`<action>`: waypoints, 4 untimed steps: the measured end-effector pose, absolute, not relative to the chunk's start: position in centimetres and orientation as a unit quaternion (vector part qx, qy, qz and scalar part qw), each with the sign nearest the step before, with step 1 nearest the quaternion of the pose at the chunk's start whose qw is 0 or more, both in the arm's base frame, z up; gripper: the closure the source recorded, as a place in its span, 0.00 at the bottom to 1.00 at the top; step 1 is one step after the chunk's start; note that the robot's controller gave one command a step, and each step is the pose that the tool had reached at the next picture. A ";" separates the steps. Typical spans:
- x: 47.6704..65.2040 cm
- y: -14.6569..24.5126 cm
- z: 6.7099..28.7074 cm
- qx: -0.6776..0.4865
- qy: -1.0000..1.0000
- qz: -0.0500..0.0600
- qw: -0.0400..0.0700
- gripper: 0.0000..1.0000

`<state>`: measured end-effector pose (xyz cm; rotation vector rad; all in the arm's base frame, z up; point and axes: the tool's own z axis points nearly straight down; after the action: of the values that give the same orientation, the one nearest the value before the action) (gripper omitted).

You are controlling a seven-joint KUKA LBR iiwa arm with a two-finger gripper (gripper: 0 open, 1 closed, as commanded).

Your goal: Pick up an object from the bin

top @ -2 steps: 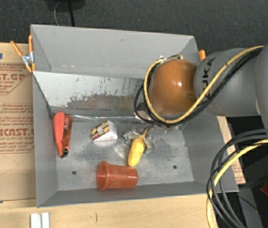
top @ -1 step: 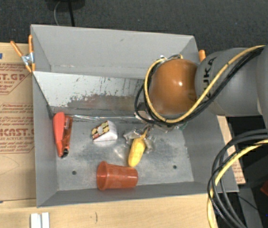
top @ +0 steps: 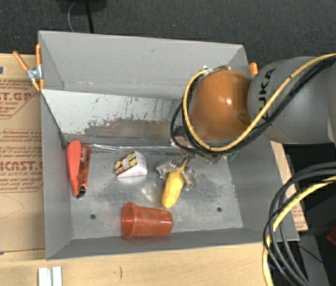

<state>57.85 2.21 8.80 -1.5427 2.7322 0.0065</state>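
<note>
Heads up, your yellow banana-shaped thing [top: 172,190] lies near the middle of the bin floor. Its long axis runs from about 1 o'clock down to 7 o'clock, with the thinner top end right up at the gripper [top: 179,170]. The gripper sits low under the orange wrist cover [top: 218,106], and honestly you can't tell whether it's open or closed. The banana's body stretches off at its 6 o'clock. A red cup [top: 146,220] lies on its side at 7 o'clock from the banana, and a small white box [top: 130,165] is at 10.
</note>
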 end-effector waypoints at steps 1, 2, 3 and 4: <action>58.0 2.2 10.0 -0.492 0.871 0.001 0.004 1.00; 57.9 2.3 10.9 -0.492 0.871 0.002 0.003 1.00; 57.9 2.3 12.3 -0.492 0.871 0.002 0.002 1.00; 57.8 2.3 14.4 -0.491 0.871 0.003 0.001 1.00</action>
<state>57.80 2.31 14.43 -1.5431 2.7346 0.0102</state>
